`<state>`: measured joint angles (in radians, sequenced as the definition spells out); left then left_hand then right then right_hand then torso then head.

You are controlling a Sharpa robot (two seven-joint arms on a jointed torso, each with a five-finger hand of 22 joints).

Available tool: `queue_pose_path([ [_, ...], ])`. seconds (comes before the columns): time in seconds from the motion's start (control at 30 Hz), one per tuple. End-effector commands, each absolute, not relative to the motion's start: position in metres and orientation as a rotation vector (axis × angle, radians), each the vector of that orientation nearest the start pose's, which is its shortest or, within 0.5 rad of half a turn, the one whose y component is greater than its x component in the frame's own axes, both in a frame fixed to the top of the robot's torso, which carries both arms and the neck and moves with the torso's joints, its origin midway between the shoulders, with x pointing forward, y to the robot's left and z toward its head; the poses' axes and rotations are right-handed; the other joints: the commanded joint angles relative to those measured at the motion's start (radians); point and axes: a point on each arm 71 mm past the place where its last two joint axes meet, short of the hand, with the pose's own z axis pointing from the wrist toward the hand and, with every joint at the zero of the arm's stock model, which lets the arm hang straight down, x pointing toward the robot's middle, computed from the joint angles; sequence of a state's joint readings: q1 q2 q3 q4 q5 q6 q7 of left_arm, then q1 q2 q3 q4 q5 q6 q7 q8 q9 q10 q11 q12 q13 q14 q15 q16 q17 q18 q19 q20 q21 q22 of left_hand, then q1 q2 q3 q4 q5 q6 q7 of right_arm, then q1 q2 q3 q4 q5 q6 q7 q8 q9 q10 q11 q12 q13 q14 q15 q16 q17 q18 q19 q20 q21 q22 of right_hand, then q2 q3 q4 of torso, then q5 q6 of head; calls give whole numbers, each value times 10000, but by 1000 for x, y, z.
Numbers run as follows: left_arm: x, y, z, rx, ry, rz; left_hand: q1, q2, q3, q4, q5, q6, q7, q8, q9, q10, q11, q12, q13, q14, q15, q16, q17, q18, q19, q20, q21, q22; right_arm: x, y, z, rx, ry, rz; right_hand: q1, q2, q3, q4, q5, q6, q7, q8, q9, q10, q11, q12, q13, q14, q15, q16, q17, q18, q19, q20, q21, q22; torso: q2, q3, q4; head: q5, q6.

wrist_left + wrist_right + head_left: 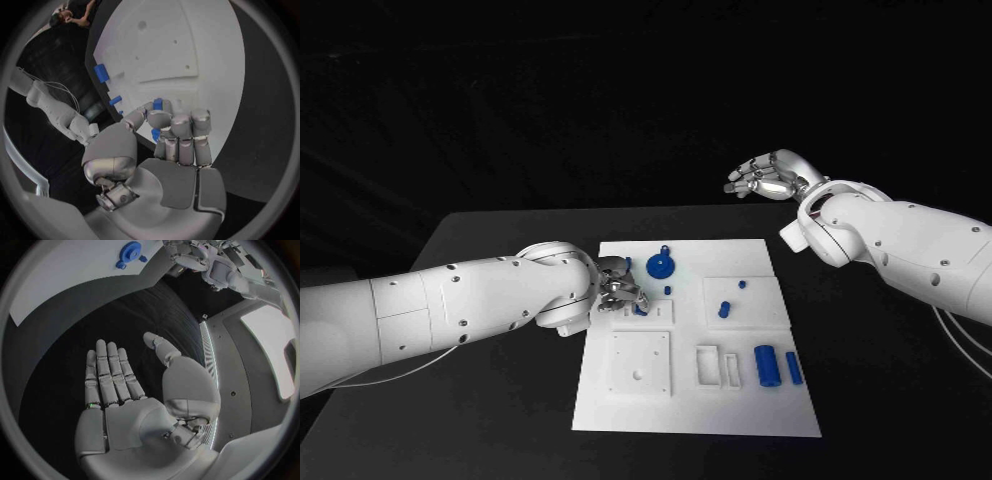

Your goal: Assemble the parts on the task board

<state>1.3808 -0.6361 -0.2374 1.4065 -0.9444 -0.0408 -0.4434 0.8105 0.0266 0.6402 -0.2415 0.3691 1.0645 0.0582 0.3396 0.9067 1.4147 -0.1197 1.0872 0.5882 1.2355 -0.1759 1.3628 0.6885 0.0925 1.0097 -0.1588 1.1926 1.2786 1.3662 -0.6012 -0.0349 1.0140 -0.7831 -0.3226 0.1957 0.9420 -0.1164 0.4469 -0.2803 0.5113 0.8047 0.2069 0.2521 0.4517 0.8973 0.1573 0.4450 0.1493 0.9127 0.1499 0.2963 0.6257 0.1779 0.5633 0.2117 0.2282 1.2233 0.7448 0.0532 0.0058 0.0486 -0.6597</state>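
The left hand sits over the upper left of the white board on the black counter, its fingers curled around a small blue part. The right hand hangs beyond the counter's far right corner, fingers straight, apart and holding nothing. A round blue part lies near the board's top edge, and two blue cylinders rest at its lower right.

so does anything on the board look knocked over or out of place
Nothing stands out. The blue pieces lie tidily on the white board, which sits square on the table. The left hand holds a small blue piece over the board; the right hand hovers open, away from it.
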Motion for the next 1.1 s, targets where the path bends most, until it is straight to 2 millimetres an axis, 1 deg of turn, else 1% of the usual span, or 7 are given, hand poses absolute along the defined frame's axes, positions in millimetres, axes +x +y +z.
queue_pose_path([
  [0.03, 502, 150, -211, -1489, 22484, -4986, 100, 104, 78, -170, 92, 2418, -949, 61, 937, -238, -211, 67, 19, 317, -374, 56, -7, 133, -31, -1108, 46, 14, 595, -230, -110, 3684, 14534, 9331, 152, 12, -17, -64, 19, -77, 24, 70, -26, 20, 62, -26, -43, -66, 30, -57, -11, 15, -75, 6, -60, 30, 5, 4, 3, 8, 11],
  [0.2, 503, 152, -211, -1526, 22468, -4952, -9, 192, 78, -200, 428, 2457, -944, 53, 921, -238, -203, 102, 60, 295, -306, 122, 4, 117, -65, -1088, 64, 35, 595, -230, -110, 3681, 14540, 9332, 175, 9, -14, -66, 17, -75, 24, 73, -32, 23, 62, -23, -57, -70, 34, -60, -11, 17, -82, 11, -63, 36, 5, 3, 2, 9, -4],
  [0.37, 504, 152, -211, -1520, 22493, -4928, -57, 228, 64, -203, 475, 2471, -945, 55, 919, -236, -204, 114, 74, 297, -298, 142, 6, 114, -62, -1085, 76, 41, 595, -230, -112, 3693, 14569, 9328, 181, 10, -14, -63, 17, -74, 24, 74, -34, 25, 63, -21, -63, -72, 36, -62, -11, 17, -85, 14, -64, 40, 3, 5, -1, 18, 0],
  [0.47, 504, 152, -212, -1519, 22523, -4912, -87, 240, 52, -199, 466, 2480, -947, 58, 920, -233, -205, 122, 80, 301, -296, 151, 7, 113, -58, -1084, 81, 43, 595, -230, -112, 3695, 14573, 9328, 181, 10, -15, -61, 18, -74, 24, 75, -35, 26, 63, -20, -66, -72, 37, -63, -11, 17, -87, 16, -65, 41, 4, 6, -5, 22, -4],
  [0.57, 504, 152, -212, -1490, 22623, -4924, -182, 285, 23, -151, 350, 2497, -953, 64, 920, -233, -210, 139, 98, 306, -294, 175, 6, 112, -51, -1081, 91, 45, 595, -230, -112, 3693, 14573, 9333, 179, 11, -16, -56, 22, -73, 25, 76, -37, 26, 64, -20, -71, -73, 39, -64, -11, 16, -88, 19, -66, 43, 2, 8, -7, 30, -20],
  [0.77, 503, 151, -213, -1445, 22763, -4956, -552, 586, -33, -3, 141, 2515, -960, 71, 920, -251, -217, 183, 147, 291, -294, 227, 2, 108, -82, -1071, 105, 63, 595, -230, -112, 3690, 14574, 9337, 189, 13, -12, -43, 126, -72, 27, 82, -55, 32, 65, -12, -110, -76, 44, -71, -10, 24, -98, 32, -71, 60, 8, 10, -5, 26, -24],
  [1.1, 502, 149, -214, -1276, 22948, -4977, -664, 614, -35, 6, 126, 2530, -966, 79, 923, -250, -223, 204, 165, 291, -297, 249, 3, 112, -93, -1071, 111, 70, 595, -230, -113, 3698, 14594, 9330, 192, 13, -12, -36, 254, -69, 27, 92, -78, 39, 66, -1, -162, -76, 47, -77, -7, 39, -107, 48, -78, 83, 5, 3, -3, 21, -69],
])
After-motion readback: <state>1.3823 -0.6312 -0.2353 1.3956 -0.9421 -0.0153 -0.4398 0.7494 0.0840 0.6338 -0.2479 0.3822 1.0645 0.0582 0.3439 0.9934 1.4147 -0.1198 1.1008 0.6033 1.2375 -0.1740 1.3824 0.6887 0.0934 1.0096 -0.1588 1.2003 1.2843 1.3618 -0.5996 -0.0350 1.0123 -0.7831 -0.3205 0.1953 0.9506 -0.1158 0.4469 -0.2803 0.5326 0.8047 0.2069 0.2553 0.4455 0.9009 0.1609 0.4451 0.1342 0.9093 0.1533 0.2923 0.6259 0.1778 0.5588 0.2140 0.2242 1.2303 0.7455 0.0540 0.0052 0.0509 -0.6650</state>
